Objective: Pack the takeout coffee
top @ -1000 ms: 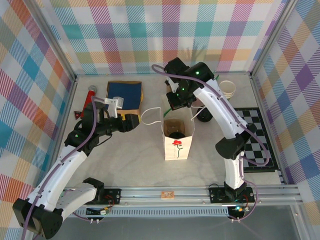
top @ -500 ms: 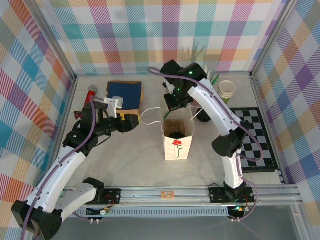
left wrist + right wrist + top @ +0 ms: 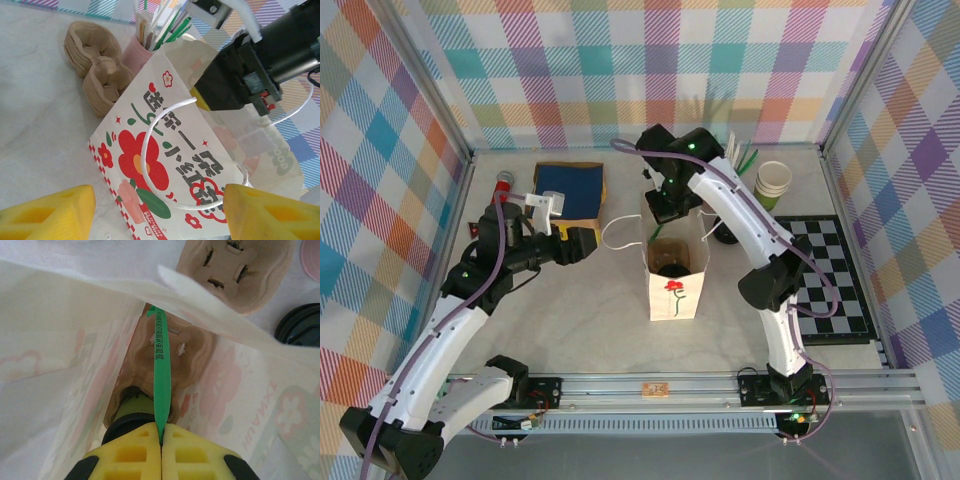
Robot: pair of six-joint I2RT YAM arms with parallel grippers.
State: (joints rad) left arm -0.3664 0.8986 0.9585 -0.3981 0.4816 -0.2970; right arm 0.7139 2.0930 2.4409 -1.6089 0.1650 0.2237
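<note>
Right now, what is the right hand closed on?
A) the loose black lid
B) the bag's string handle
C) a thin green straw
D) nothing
C: in the right wrist view the right hand has its yellow fingers pressed together on a thin green straw, which points down into the open white paper bag.

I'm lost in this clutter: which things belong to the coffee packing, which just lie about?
Job: white flowered paper bag; black-lidded green paper cup inside; green straw in right gripper.
Lying about: stacked paper cups; loose black plastic lid; chequered mat.
</note>
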